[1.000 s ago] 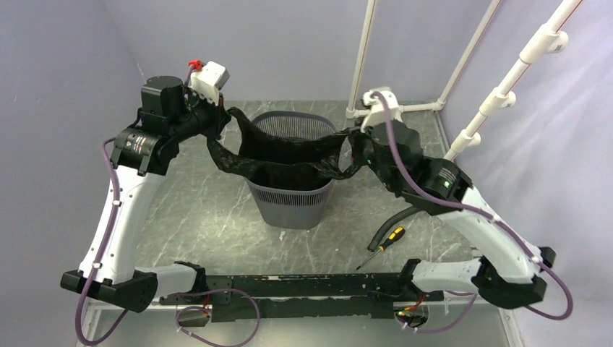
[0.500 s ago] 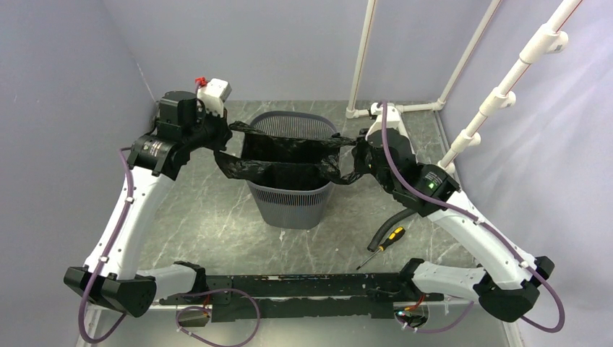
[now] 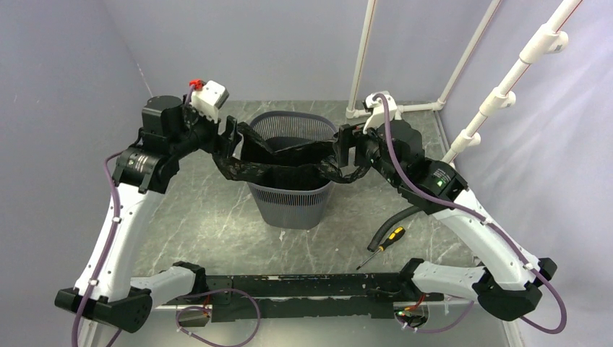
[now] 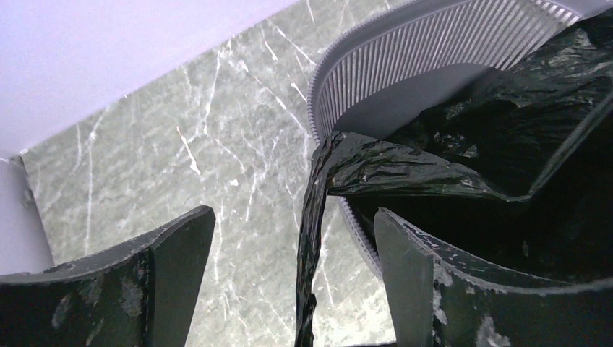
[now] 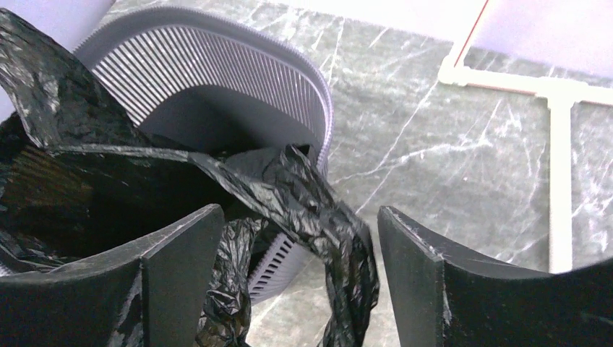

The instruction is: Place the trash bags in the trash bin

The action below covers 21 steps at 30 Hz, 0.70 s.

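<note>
Counting first: there is one trash bag point(image 3: 289, 165), one trash bin point(image 3: 289, 206), one screwdriver point(image 3: 383, 244) and one black hose point(image 3: 394, 217). There are also two arms, each with one pair of jaws, and three white pipes point(image 3: 359, 65).

The bin stands on the counter point(image 3: 195, 210) between the two pairs of jaws. The left jaws are just beside its left rim and the right jaws just beside its right rim. Both pairs stand wide open and hold nothing.

In the left wrist view a twisted strip of the bag point(image 4: 314, 238) hangs down in the gap between the left jaws, apart from both of them. In the right wrist view a crumpled fold of the bag point(image 5: 325, 217) lies in the gap between the right jaws, and it is not pressed by either one.

On the outer side of the left jaws there is bare counter up to the wall. The pipes rise beyond and outside the right jaws. The hose and the screwdriver lie on the counter under the right arm point(image 3: 477, 224), nearer to its base than the jaws.

The bag is thin, glossy, black and very wrinkled. It lies across the mouth of the bin, partly sunk inside. Its two ends hang over the rim point(image 4: 405, 50) outward, one toward each pair of jaws. The back part of the bin's mouth point(image 5: 217, 69) is uncovered, and the grey ribbed wall shows there.
</note>
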Each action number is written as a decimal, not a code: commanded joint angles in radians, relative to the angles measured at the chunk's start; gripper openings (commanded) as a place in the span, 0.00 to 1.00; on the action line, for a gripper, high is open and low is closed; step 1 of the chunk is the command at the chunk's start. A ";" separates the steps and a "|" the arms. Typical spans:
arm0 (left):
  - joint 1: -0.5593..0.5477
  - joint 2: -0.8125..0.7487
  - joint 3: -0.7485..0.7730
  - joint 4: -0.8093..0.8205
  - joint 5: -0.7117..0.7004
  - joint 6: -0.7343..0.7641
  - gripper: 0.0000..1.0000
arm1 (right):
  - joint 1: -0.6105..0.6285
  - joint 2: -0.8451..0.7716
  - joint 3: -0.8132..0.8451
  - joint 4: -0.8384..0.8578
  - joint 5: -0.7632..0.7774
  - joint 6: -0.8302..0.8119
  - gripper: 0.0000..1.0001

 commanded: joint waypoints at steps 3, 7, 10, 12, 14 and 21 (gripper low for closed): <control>0.003 -0.061 0.004 0.032 0.085 0.160 0.89 | -0.004 0.014 0.088 0.004 -0.040 -0.159 0.87; 0.003 -0.086 -0.031 0.053 0.160 0.268 0.90 | -0.004 0.023 0.088 0.016 -0.083 -0.298 0.88; 0.003 -0.100 -0.058 0.069 0.261 0.388 0.91 | -0.003 0.027 0.090 0.027 -0.143 -0.408 0.88; 0.004 -0.097 -0.052 0.068 0.310 0.442 0.90 | -0.002 0.025 0.091 0.038 -0.165 -0.460 0.88; 0.003 -0.080 -0.023 0.033 0.354 0.501 0.90 | -0.003 0.027 0.096 0.039 -0.185 -0.510 0.88; 0.003 0.031 0.105 -0.133 0.399 0.660 0.79 | -0.003 0.061 0.133 -0.006 -0.223 -0.649 0.84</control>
